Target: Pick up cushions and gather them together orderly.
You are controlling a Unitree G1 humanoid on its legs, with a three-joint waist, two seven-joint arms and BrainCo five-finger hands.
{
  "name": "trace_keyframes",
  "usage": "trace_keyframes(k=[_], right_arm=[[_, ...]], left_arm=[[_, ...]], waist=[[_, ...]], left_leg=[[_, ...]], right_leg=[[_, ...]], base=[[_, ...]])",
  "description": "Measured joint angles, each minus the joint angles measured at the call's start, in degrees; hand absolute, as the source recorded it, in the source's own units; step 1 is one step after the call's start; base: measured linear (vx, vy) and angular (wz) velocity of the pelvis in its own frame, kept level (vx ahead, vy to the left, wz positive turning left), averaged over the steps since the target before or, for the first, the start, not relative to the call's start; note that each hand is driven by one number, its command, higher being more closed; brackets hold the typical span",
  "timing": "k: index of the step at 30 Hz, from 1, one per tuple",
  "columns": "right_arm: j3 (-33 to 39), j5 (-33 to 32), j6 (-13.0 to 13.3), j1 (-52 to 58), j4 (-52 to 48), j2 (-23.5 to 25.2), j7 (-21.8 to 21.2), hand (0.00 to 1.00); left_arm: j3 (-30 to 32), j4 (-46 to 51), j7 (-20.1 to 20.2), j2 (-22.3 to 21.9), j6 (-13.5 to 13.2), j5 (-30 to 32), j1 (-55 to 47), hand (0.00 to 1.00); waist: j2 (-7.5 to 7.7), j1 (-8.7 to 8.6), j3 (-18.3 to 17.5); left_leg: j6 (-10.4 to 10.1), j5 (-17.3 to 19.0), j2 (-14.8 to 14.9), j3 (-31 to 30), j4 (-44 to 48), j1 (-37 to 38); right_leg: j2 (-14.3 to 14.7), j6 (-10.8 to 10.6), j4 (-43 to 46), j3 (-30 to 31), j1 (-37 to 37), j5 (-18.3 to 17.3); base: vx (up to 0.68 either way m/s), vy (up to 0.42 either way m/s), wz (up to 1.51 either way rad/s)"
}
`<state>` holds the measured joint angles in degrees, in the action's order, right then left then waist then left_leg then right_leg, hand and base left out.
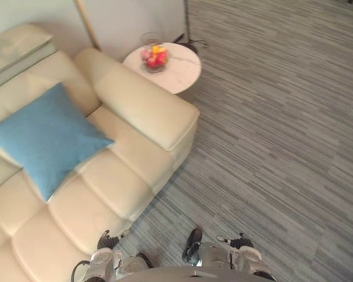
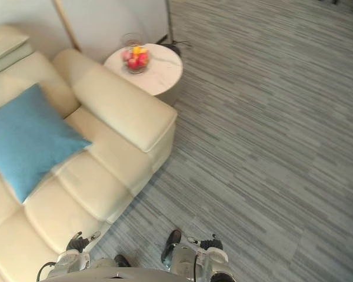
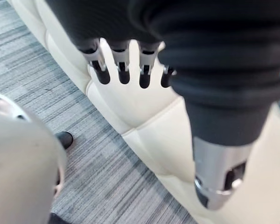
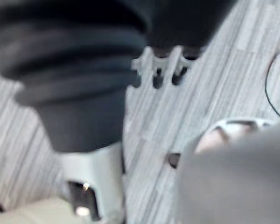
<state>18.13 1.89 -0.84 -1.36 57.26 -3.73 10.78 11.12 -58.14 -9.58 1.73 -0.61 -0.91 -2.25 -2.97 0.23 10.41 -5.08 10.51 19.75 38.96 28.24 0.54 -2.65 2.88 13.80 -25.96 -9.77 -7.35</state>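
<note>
Your one cushion in view is the blue cushion (image 1: 47, 138), which lies on the seat of the cream sofa (image 1: 138, 108) and leans back against the backrest, one corner pointing towards the armrest and another towards the seat's front edge. Expect it to be light and soft. It should sag and fold if you lift it by a corner alone, and the woven cover looks grippy enough not to slide. You would do best to take it by two opposite edges, or to pinch deep into one edge where the filling bunches, and not by a thin corner tip. Nothing about it looks fragile, so a firm squeeze should do no harm. Your left hand (image 3: 121, 65) hangs low beside the sofa's front, fingers straight and holding nothing. Your right hand (image 4: 156, 70) hangs over the grey carpet (image 1: 270, 147), fingers relaxed and likewise empty. Both are well apart from the cushion, so you will need to reach.
</note>
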Motion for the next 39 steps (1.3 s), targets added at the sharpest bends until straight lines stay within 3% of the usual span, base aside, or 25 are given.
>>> trace_keyframes(k=[1,2,3,4,5,6,7,9,11,12,13,15,17,19,20,21,23,24,25,26,29,32,34,37,39], right_arm=[[-0.2,-0.02,-0.04,0.28,0.01,0.36,0.2,0.0],[-0.27,-0.03,-0.1,0.31,-0.01,0.27,0.51,0.0],[-0.54,-0.1,-0.07,0.42,0.0,0.2,0.73,0.0],[-0.62,-0.36,-0.16,0.46,0.03,0.34,0.77,0.0],[-0.67,-0.4,-0.14,0.57,0.01,0.4,0.77,0.0],[-0.57,-0.51,-0.11,0.43,0.03,0.43,0.87,0.0],[-0.54,-0.51,-0.12,0.41,-0.11,0.45,1.0,0.0],[-0.42,-0.52,-0.1,0.69,-0.3,0.51,1.49,0.0],[0.21,-0.53,-0.1,1.12,-0.66,0.74,2.24,0.0],[0.26,-0.52,-0.1,1.36,-0.66,0.66,2.3,0.0],[0.27,-0.54,-0.14,1.73,-0.63,0.55,2.36,0.0],[0.27,-0.54,-0.12,1.93,-1.43,1.08,2.36,0.0],[0.35,-1.04,0.02,3.92,-2.79,2.59,2.37,0.0],[0.1,-1.66,-0.1,4.06,-2.69,3.07,2.31,0.0],[-0.36,-1.7,-0.08,2.77,-2.07,3.04,2.26,0.0],[-0.8,-1.71,-0.08,2.15,-2.03,2.94,2.26,0.0],[-2.31,-1.61,-0.02,-0.1,-0.54,2.45,2.2,0.0],[-2.36,-1.61,-0.08,-1.47,0.18,2.37,2.2,0.0],[-2.43,-1.6,-0.08,-1.72,0.19,2.37,2.2,0.0],[-2.47,-1.58,0.01,-2.29,0.15,1.93,2.22,0.0],[-2.17,-1.62,0.45,-1.51,0.16,-0.42,2.29,0.0],[-2.13,-1.71,0.59,-0.93,0.02,-1.42,2.36,0.0],[-2.27,-2.1,0.65,-0.32,0.12,-1.45,2.55,0.0],[-2.34,-2.57,0.64,-0.14,-0.06,-1.0,2.85,0.0],[-2.24,-2.6,0.63,-0.02,-0.25,-0.61,3.51,0.0]], left_arm=[[0.94,0.72,0.23,-0.51,-0.28,-0.47,-0.3,0.0],[1.33,0.98,0.25,-0.69,-0.49,-0.57,-0.31,0.0],[1.23,1.31,0.27,-0.82,-0.62,-0.69,-0.31,0.0],[1.28,2.0,0.16,-1.16,-0.64,-1.21,-0.4,0.0],[1.25,2.37,0.03,-1.36,-0.64,-1.24,-0.53,0.0],[1.24,3.17,-0.03,-1.86,-0.68,-1.3,-0.61,0.0],[1.2,3.62,-0.03,-2.11,-0.68,-1.31,-0.65,0.0],[1.29,5.14,-0.09,-2.97,-0.73,-1.3,-0.78,0.0],[1.61,5.65,-0.09,-3.42,-0.74,-1.3,-0.81,0.0],[1.7,5.69,-0.1,-3.56,-0.76,-1.29,-0.85,0.0],[2.0,5.61,-0.06,-3.88,-0.74,-1.33,-1.06,0.0],[2.27,5.5,-0.03,-3.57,-0.71,-1.27,-1.28,0.0],[2.07,5.45,-0.03,-2.49,-0.66,-1.34,-1.54,0.0],[2.0,5.77,-0.04,-1.98,-0.67,-1.39,-1.89,0.0],[1.43,5.58,-0.07,-1.4,-0.46,-1.44,-2.06,0.0],[0.77,5.43,-0.07,-1.1,-0.45,-1.43,-2.16,0.0],[-2.43,4.71,-0.11,0.46,-0.48,-1.96,-1.77,0.0],[-2.45,4.49,-0.1,0.98,-0.46,-2.38,-1.12,0.0],[-2.44,4.49,-0.1,1.21,-0.48,-2.38,-0.87,0.0],[-2.42,3.89,-0.12,1.85,-0.49,-2.42,-0.13,0.0],[-3.13,3.24,-0.14,0.46,-0.54,-2.31,0.76,0.0],[-4.59,2.89,-0.15,0.37,-0.52,-2.24,1.22,0.0],[-5.29,2.81,-0.05,0.41,-0.48,-2.0,2.04,0.0],[-4.75,3.04,0.12,0.36,-0.52,-1.79,1.72,0.0],[-4.73,3.58,0.02,0.67,-0.55,-1.18,1.66,0.0]], waist=[[-0.34,0.65,0.26],[-0.52,0.85,0.61],[-0.7,1.21,0.91],[-0.61,1.52,1.09],[-0.68,1.66,1.08],[-0.9,2.16,1.11],[-0.88,2.63,1.12],[-0.91,3.47,1.11],[-1.09,4.33,0.99],[-1.29,4.6,0.87],[-2.05,4.97,0.39],[-1.08,4.93,-0.4],[1.28,4.67,-1.75],[2.64,5.05,-2.52],[2.45,4.87,-2.43],[2.26,4.82,-2.33],[1.87,4.4,-2.09],[1.61,4.37,-1.9],[1.82,4.53,-1.81],[1.2,4.38,-1.2],[-0.96,2.9,-0.38],[-1.17,2.62,-0.37],[-1.64,2.78,0.63],[-2.22,3.48,3.15],[-1.92,4.64,3.5]], left_leg=[[3.12,-1.4,4.49,-4.33,11.89,-3.0],[4.26,-1.72,5.29,-6.84,15.38,-4.23],[3.03,1.25,4.4,-12.74,20.28,-6.04],[2.91,3.74,1.08,-17.87,22.04,-7.49],[2.88,4.43,-0.32,-19.42,22.12,-8.27],[2.8,5.76,-4.4,-24.17,20.19,-10.99],[2.8,5.94,-6.11,-25.88,17.91,-12.16],[2.33,5.67,-11.18,-32.78,7.18,-14.92],[0.9,4.82,-13.87,-39.6,-1.68,-15.43],[0.49,4.58,-14.25,-41.4,-3.64,-15.37],[-0.43,2.02,-14.18,-43.88,-4.98,-14.68],[0.55,1.27,-14.96,-42.81,-3.89,-13.68],[2.48,3.7,-15.43,-36.82,-3.26,-12.2],[3.24,4.79,-15.44,-32.19,-3.17,-10.99],[4.42,5.73,-14.54,-27.31,-3.1,-9.01],[4.69,5.94,-14.36,-25.79,-3.2,-8.37],[4.87,6.06,-14.07,-19.95,-4.52,-5.69],[4.87,6.06,-13.64,-18.43,-4.91,-4.9],[4.88,6.07,-13.55,-18.1,-4.97,-4.54],[4.52,6.37,-13.19,-18.34,-5.11,-3.41],[3.79,5.86,-13.11,-20.16,-4.41,-2.69],[3.3,5.22,-12.77,-21.25,-2.18,-3.22],[2.79,4.72,-9.96,-22.44,9.12,-7.48],[4.74,-3.13,-7.32,-26.38,25.81,-13.41],[4.27,1.82,-7.96,-28.39,28.81,-16.13]], right_leg=[[2.42,1.0,0.05,3.06,1.32,-0.35],[3.29,1.7,0.06,4.53,2.05,-0.46],[4.53,2.2,0.17,7.25,3.16,-0.75],[5.45,2.32,0.09,11.28,4.08,-0.76],[5.77,2.38,0.01,12.82,4.36,-0.74],[6.3,2.58,-0.18,16.92,4.82,-0.61],[6.52,2.58,-0.19,19.16,4.84,-0.61],[7.05,2.55,-0.2,25.23,4.74,-0.63],[7.78,2.21,-0.15,30.29,4.27,-0.81],[8.26,2.01,-0.11,31.63,4.1,-0.91],[9.48,0.9,0.92,34.79,3.73,-1.44],[9.6,-0.41,1.14,38.47,4.09,-2.18],[7.82,-2.62,3.96,41.18,2.07,-3.87],[6.48,-5.03,9.49,39.14,-0.84,-4.3],[4.35,-6.96,12.9,33.1,-3.63,-4.4],[3.15,-6.95,13.74,28.8,-4.23,-4.53],[-5.19,-3.63,15.02,5.22,-5.44,-5.08],[-6.96,-2.39,11.96,-3.72,-4.73,-3.87],[-7.13,-1.9,10.1,-6.28,-4.27,-2.5],[-6.32,0.33,7.11,-9.26,-2.68,0.37],[-5.14,0.44,5.11,-8.26,-0.98,0.45],[-4.33,-0.41,3.84,-7.59,0.01,-0.11],[-2.45,-0.64,1.6,-7.36,1.77,-0.34],[-0.02,0.31,-1.41,-4.5,6.68,-1.32],[0.37,0.53,-2.15,-2.04,8.04,-2.13]], base=[[0.07,-0.123,-0.96],[0.11,-0.074,-1.32],[0.12,0.006,-1.43],[0.11,0.035,-1.45],[0.15,0.079,-1.69],[0.12,0.087,-1.4],[0.14,0.131,-1.77],[0.11,0.157,-1.54],[0.15,0.213,-1.47],[0.22,0.3,-1.84],[0.24,0.293,-1.74],[0.28,0.34,-1.45],[0.24,0.293,-0.97],[0.21,0.21,-1.2],[0.2,0.165,-1.49],[0.19,0.131,-1.56],[0.21,0.084,-1.39],[0.19,0.019,-1.16],[0.26,-0.051,-1.06],[0.23,-0.066,-0.72],[0.2,-0.046,-0.33],[0.12,-0.021,-0.09],[0.12,-0.03,-0.1],[0.1,0.008,-0.38],[0.14,0.059,-0.61]])
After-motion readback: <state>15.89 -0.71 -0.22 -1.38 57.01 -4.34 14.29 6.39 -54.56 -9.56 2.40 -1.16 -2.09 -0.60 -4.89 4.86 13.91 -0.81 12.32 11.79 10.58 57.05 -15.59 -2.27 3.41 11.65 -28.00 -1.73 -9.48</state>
